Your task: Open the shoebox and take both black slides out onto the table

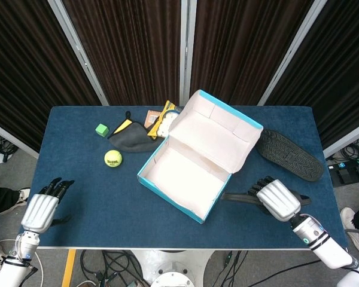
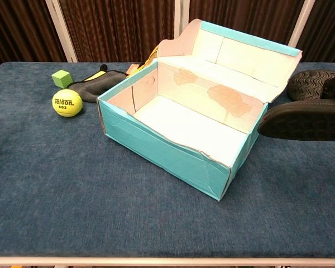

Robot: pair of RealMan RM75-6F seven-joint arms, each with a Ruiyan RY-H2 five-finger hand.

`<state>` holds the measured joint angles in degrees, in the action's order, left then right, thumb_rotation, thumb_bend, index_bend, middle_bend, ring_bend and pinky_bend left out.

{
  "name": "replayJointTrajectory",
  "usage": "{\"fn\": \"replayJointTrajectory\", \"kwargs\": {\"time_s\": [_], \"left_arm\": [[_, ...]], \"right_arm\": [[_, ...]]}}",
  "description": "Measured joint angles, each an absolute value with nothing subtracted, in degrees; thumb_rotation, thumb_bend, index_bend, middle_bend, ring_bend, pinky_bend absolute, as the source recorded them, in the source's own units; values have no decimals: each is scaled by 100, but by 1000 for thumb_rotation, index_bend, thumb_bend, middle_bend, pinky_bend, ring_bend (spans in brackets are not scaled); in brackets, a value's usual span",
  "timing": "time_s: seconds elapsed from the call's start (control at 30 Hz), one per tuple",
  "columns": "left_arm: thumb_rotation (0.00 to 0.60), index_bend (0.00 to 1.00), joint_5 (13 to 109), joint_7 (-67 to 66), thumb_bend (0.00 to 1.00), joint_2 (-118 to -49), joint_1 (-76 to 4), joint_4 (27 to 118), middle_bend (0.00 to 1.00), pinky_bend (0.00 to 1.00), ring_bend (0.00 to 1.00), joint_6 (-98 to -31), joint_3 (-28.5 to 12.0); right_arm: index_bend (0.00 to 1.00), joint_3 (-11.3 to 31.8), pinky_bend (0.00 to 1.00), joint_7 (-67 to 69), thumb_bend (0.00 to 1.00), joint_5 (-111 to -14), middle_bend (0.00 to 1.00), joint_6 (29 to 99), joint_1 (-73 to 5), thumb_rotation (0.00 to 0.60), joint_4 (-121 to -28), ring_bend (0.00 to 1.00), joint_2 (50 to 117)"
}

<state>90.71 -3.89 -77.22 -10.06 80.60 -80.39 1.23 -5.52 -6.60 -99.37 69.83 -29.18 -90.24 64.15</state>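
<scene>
Right hand [image 1: 278, 200] at 4 o'clock of the table [image 1: 96, 191], fingers wrapped over a black slide [image 2: 304, 119]; the chest view shows that slide level above the cloth just right of the box [image 2: 173, 148], the holding hand cut off there by the frame edge. In the head view the hand covers most of the slide, the toe end pokes out toward the box, the other end past the hand.
Second slide [image 1: 288, 155] lies sole-up on the table at 2 o'clock, beside the lid [image 1: 218, 128].
Box open, lid tipped back, inside bare.
Left hand [image 1: 42, 209] at 8 o'clock above the table edge, fingers loosely spread, holding nothing.
Tennis ball [image 2: 67, 103] at 10 o'clock reads "Teloon 603". Green cube [image 2: 61, 77] just behind it, a dark pouch [image 1: 131, 139] next to it.
Behind the box: orange and white packaging, partly hidden, print unreadable.
</scene>
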Motion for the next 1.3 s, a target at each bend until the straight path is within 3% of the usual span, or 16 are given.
{"fn": "replayJointTrajectory", "kwargs": {"time_s": [0.43, 0.63, 0.77, 0.9, 0.97, 1.13, 1.3], "left_arm": [[600, 142, 9011, -503, 0, -7800, -1019, 8045, 173, 342, 114, -7984, 131], [600, 142, 9021, -517, 0, -7816, -1040, 8045, 172, 342, 114, -7975, 130], [600, 142, 9013, -528, 0, -7802, -1040, 8050, 173, 342, 114, -7975, 130], [600, 142, 8992, -536, 0, -7790, -1030, 8056, 173, 342, 113, -7983, 129], [600, 142, 8984, -532, 0, -7790, -1027, 8049, 172, 342, 114, -7985, 128], [600, 142, 8980, -500, 0, -7786, -1022, 8034, 172, 342, 113, -7993, 131], [600, 142, 9012, -452, 0, -7760, -1013, 8046, 173, 342, 114, -8056, 126]], "right_arm": [[685, -720, 436, -94, 370, -10940, 520, 6876, -3396, 600, -7655, 415, 6984], [647, -752, 386, -5, 279, -10865, 487, 6747, -3428, 600, -7570, 374, 7032], [445, -744, 275, -67, 59, -10740, 384, 6544, -3456, 600, -7553, 222, 7036], [150, -725, 143, -134, 0, -10522, 199, 6230, -3497, 600, -7585, 36, 7015], [29, -717, 100, -164, 0, -10388, 121, 6063, -3515, 600, -7656, 0, 6989], [0, -669, 70, -250, 0, -10208, 89, 5989, -3507, 600, -7868, 0, 6919], [0, -501, 57, 13, 0, -10061, 85, 6385, -3413, 600, -8176, 0, 6775]]}}
